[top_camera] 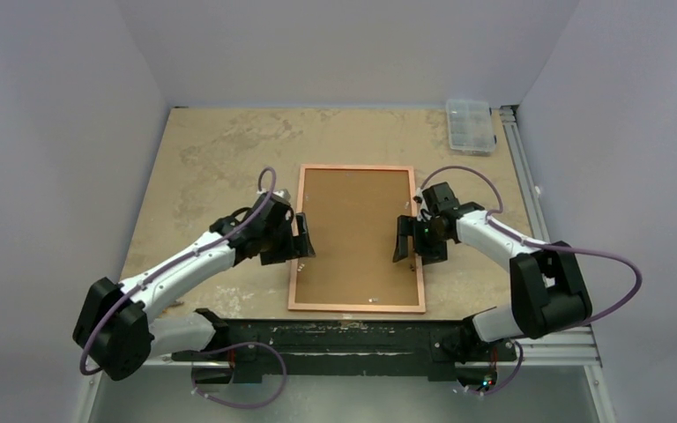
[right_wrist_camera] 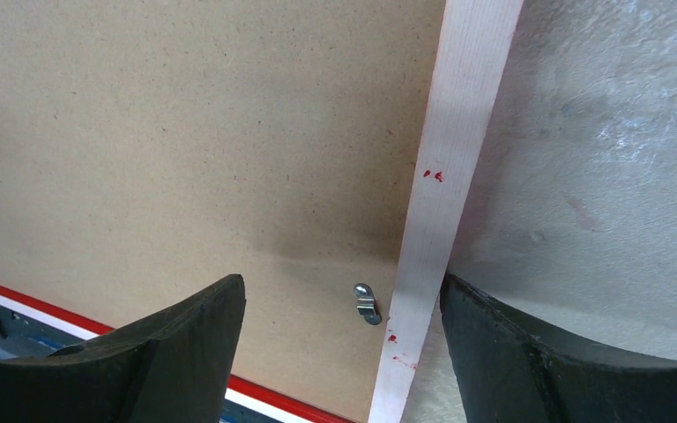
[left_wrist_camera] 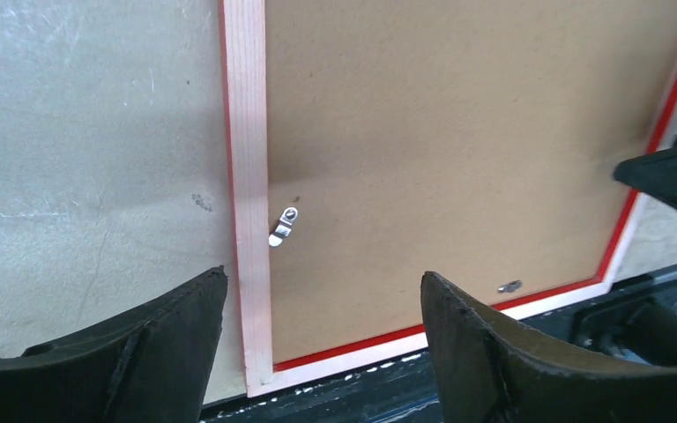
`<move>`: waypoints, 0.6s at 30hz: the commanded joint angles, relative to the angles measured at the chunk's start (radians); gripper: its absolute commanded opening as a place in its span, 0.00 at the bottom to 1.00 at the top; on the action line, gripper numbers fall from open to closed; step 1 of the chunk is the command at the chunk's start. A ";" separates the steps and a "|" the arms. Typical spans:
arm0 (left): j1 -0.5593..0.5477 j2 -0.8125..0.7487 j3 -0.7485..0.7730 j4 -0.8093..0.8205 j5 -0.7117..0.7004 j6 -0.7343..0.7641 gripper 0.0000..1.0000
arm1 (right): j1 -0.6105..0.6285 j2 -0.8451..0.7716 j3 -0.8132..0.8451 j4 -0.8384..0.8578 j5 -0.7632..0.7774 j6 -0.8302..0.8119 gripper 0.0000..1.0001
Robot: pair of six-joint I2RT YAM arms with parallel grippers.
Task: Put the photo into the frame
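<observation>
Near edge: a black rail (top_camera: 335,339) runs across the front of the table (top_camera: 212,159), with both arm bases on it and purple cables looping beside them
Frame: the frame (top_camera: 357,307) lies flat and face down in the middle of the table, long sides running away from the arms, its near short side just beside the black rail
Frame close up: in the wrist views its rail (left_wrist_camera: 249,132) (right_wrist_camera: 458,132) is pale wood with a thin red line along the edge
Backing board: a plain brown backing board (top_camera: 357,229) (left_wrist_camera: 450,132) (right_wrist_camera: 185,132) fills the frame's opening and lies level inside the rails
Clips: a small metal turn clip (left_wrist_camera: 282,227) sits on the left rail's inner edge, pointing onto the board; another clip (right_wrist_camera: 367,302) sits by the right rail
Left gripper: the left gripper (top_camera: 302,240) (left_wrist_camera: 322,278) is at the frame's left long side, jaws wide apart and holding nothing; one finger is over bare table (left_wrist_camera: 79,132), the other over the board, the rail between them
Right gripper: the right gripper (top_camera: 403,238) (right_wrist_camera: 342,282) is at the right long side, directly across from the left one, jaws likewise spread and holding nothing, straddling the rail, one finger over the board and one over the table (right_wrist_camera: 617,132)
Contact: whether either gripper's fingertips touch the frame cannot be told
Far side: the frame's far short side lies well short of the back wall
Far right corner: a clear plastic compartment box (top_camera: 471,125) stands well apart from the frame
</observation>
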 commanded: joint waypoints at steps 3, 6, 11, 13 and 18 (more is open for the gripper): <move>0.054 -0.044 -0.025 0.011 0.058 0.013 0.79 | 0.027 0.031 0.037 0.073 -0.061 0.038 0.79; 0.062 -0.007 -0.024 -0.025 0.015 0.010 0.80 | 0.055 0.051 0.053 0.082 -0.059 0.045 0.79; 0.064 0.073 -0.013 -0.087 -0.074 -0.004 0.81 | 0.113 0.075 0.101 0.049 -0.009 0.034 0.79; 0.066 0.105 -0.009 -0.111 -0.103 -0.008 0.81 | 0.127 0.075 0.113 0.026 0.029 0.023 0.77; 0.070 0.161 -0.010 -0.119 -0.136 -0.012 0.81 | 0.155 0.063 0.118 -0.026 0.164 -0.010 0.74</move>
